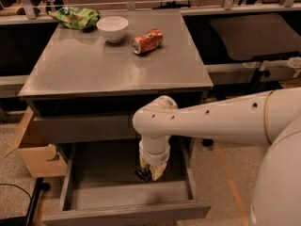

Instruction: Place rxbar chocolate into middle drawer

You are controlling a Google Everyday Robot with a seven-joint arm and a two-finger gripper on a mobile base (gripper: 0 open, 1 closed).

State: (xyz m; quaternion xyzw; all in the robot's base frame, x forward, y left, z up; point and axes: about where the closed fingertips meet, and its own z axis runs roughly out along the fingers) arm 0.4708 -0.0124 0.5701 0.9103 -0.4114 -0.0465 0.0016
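Camera view: the hand (150, 172) is held low inside the open middle drawer (117, 197), at 6 o'clock from the counter (117, 65), clamped on the rxbar chocolate (143, 174). If released tilted, the bar could be propped against the back wall and jammed.

gripper (150, 172) low inside open middle drawer (122, 212), bare floor around it, drawer panel (84, 127) and tabletop (94, 65) overhead

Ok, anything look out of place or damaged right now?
Only the orange drink can: it lies dented on its side on the grey metal tabletop. The white arm's gripper hangs inside the open grey metal middle drawer; nothing spilled.
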